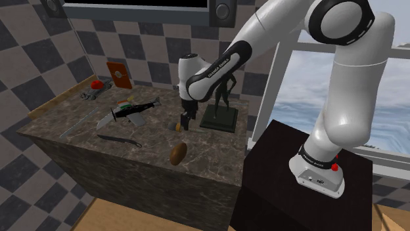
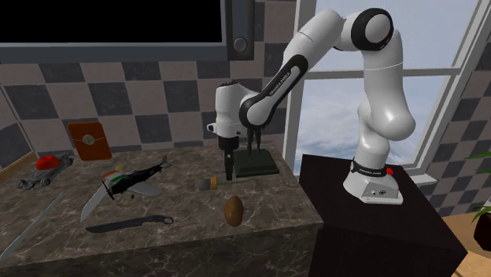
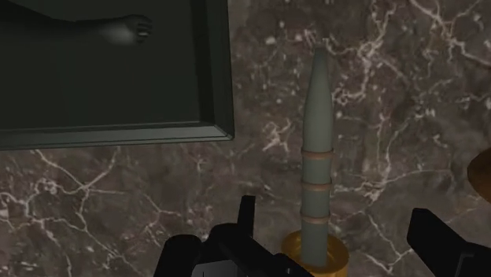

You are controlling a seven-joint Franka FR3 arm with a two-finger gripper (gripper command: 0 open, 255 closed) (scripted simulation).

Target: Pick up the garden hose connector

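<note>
The garden hose connector (image 3: 318, 181) is a grey tapered nozzle with a yellow ring at its base, lying on the dark marble counter (image 1: 151, 147). It appears small beside the fingers in the shoulder view (image 1: 175, 125) and the second exterior view (image 2: 208, 184). My black gripper (image 3: 338, 240) points down just above the counter, open. In the wrist view the connector lies between the two fingers, nearer one of them, and neither touches it. From outside, the gripper (image 1: 185, 126) (image 2: 229, 175) stands close beside the connector.
A dark figurine on a square dark base (image 1: 219, 118) (image 2: 258, 165) stands right behind the gripper. A brown oval object (image 1: 178, 153) lies near the counter's front edge. A toy plane (image 1: 131, 108), a black knife (image 1: 119, 138) and a red toy car (image 2: 49, 162) lie farther along the counter.
</note>
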